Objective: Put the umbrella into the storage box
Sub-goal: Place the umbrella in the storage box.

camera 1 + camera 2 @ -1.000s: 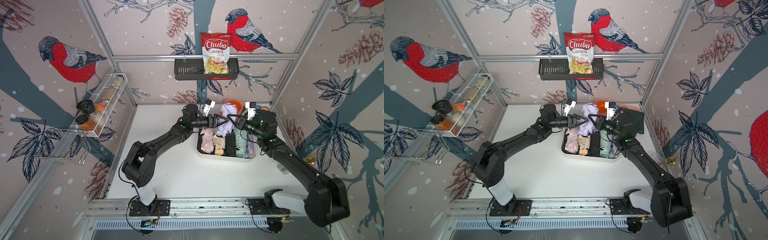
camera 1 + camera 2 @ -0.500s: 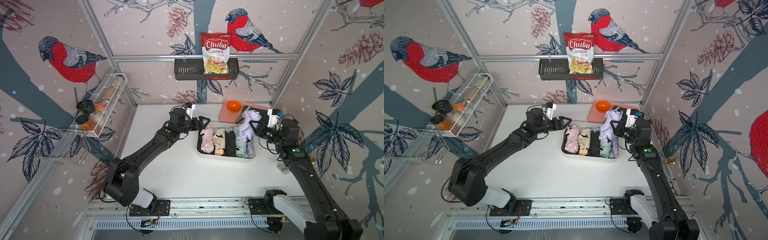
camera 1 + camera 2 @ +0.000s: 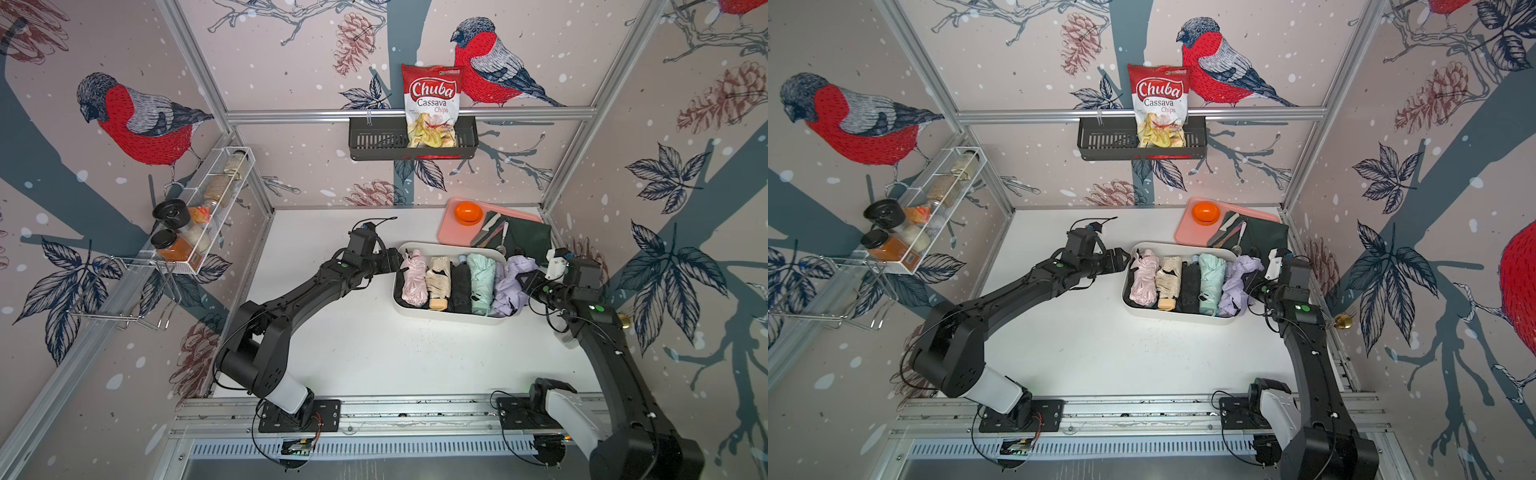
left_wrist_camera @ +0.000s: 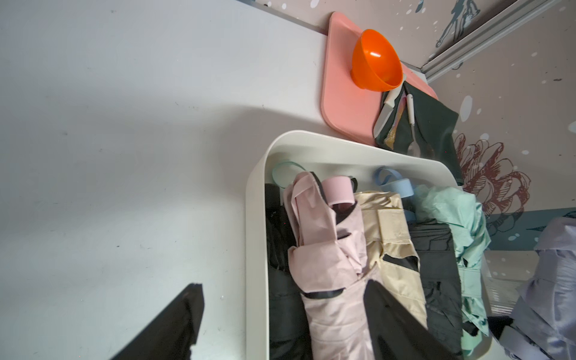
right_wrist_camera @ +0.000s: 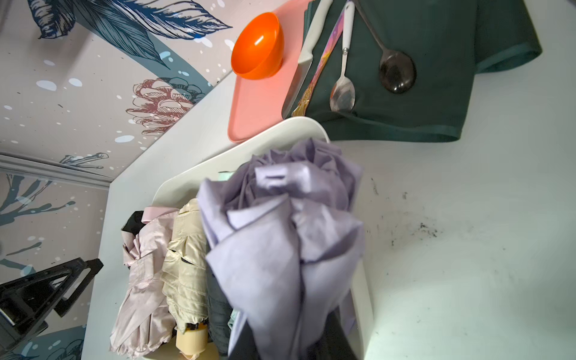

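1. White table (image 3: 374,353) is nearest me. Both my arms reach out across it to the two ends of the storage box (image 3: 449,318).
2. My right hand (image 3: 524,279) is at the box's right end, pressed together on the lilac umbrella (image 3: 509,286) and pinching its crumpled fabric. In the right wrist view the umbrella (image 5: 280,233) fills the middle, above the box rim (image 5: 187,168).
3. The lilac umbrella sits at the right end of the storage box, just beside the mint umbrella (image 3: 481,278). Its fabric bulges over the right rim. I cannot tell whether it rests on the box floor.
4. My left hand (image 3: 394,261) is at the box's left end, spread wide and holding nothing. In the left wrist view one finger (image 4: 177,321) is over the table outside the wall, and the other (image 4: 396,318) is over the umbrellas inside.
5. Inside the box, lying side by side from left to right: pink umbrella (image 3: 413,276), beige umbrella (image 3: 439,276), black umbrella (image 3: 460,286), then mint, then lilac. Same order in both top views.
6. Just behind the box is a pink tray (image 3: 453,237) with an orange bowl (image 3: 468,212) on it. A dark green cloth (image 3: 534,239) overlaps the tray's right part, with a spoon (image 3: 502,239) and other cutlery on it.
7. A wire rack (image 3: 226,183) of jars hangs on the left wall.
8. Farthest, on the back wall, is a black basket (image 3: 374,143) holding a chips bag (image 3: 434,99).
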### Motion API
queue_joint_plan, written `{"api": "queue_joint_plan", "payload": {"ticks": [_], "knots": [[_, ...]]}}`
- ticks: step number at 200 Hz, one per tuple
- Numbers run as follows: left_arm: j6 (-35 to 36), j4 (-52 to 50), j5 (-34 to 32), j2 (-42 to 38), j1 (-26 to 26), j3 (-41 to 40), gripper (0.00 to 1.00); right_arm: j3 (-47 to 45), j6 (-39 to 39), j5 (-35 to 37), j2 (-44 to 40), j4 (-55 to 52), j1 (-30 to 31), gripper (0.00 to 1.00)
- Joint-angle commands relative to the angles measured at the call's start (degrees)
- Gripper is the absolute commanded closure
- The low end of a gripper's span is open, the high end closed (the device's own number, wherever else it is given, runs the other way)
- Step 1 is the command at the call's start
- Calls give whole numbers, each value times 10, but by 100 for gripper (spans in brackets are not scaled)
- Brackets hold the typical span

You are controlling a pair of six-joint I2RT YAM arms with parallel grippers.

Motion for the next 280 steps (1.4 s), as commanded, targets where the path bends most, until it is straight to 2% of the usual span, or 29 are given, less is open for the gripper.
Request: {"api": "queue_joint_plan", "payload": {"ticks": [1, 44, 91, 128, 155, 180, 211, 249, 280], "knots": [[8, 1, -10, 11, 2, 4, 17, -1, -24, -12, 17, 39, -4, 88], [8, 1, -10, 33, 1, 7, 21, -4, -29, -32, 59, 64, -4, 88], [8, -2, -5, 55, 2, 10, 45, -19, 5, -94, 90, 146, 18, 89], [8, -5, -3, 65, 2, 15, 50, -32, 33, -119, 115, 198, 37, 91], [5, -2, 6, 73, 2, 16, 57, -47, 42, -110, 124, 211, 38, 92], [2, 1, 12, 75, 2, 15, 57, -63, 44, -97, 128, 213, 32, 91], [1, 0, 13, 74, 2, 14, 57, -80, 35, -69, 134, 197, 18, 82], [0, -1, 11, 71, 2, 15, 57, -105, 32, -74, 153, 216, 7, 81], [-1, -4, 11, 69, 2, 15, 57, -105, 30, -73, 161, 218, 7, 62]]}}
